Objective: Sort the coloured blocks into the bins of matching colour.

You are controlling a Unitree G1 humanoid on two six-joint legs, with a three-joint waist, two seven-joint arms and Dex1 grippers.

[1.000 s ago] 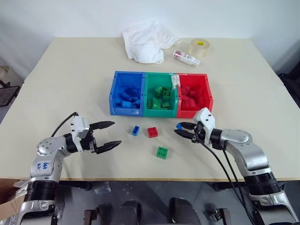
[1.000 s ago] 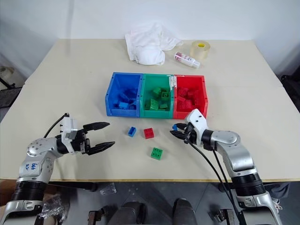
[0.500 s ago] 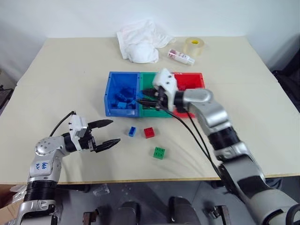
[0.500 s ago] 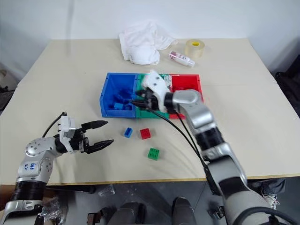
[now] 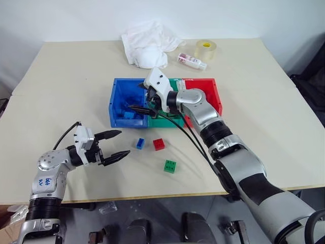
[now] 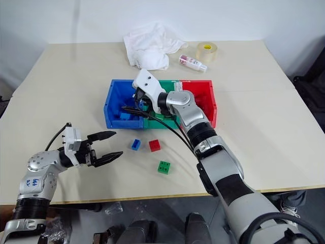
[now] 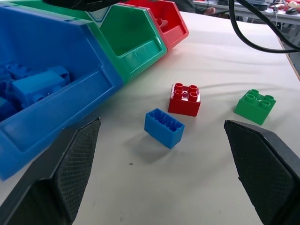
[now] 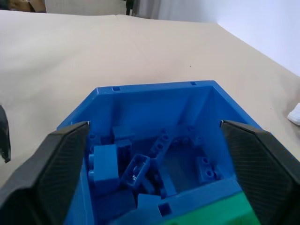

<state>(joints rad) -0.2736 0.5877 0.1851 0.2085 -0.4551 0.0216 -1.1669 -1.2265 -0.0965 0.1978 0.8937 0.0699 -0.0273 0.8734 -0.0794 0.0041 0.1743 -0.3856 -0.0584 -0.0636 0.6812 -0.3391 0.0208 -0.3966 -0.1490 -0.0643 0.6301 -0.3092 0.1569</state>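
Note:
The three joined bins stand mid-table: blue (image 5: 118, 109), green (image 5: 175, 121) and red (image 5: 217, 96), each with bricks of its own colour inside. My right gripper (image 5: 142, 102) hovers open over the blue bin (image 8: 140, 101). Nothing is between its fingers, and several blue bricks (image 8: 135, 171) lie below. Three loose blocks sit on the table in front of the bins: blue (image 5: 140, 143), red (image 5: 159, 144) and green (image 5: 170, 166). My left gripper (image 5: 114, 145) stands open and empty just left of the blue block (image 7: 164, 127), low over the table.
At the far side of the table lie a crumpled white cloth (image 5: 146, 42), a roll of clear tape (image 5: 205, 50) and a small bottle (image 5: 191, 61). My right arm's black cable hangs down in front of the green bin.
My right gripper carried a blue block from in front of the red bin up and left over the blue bin, then opened; its fingers are now empty. The left gripper stayed put.

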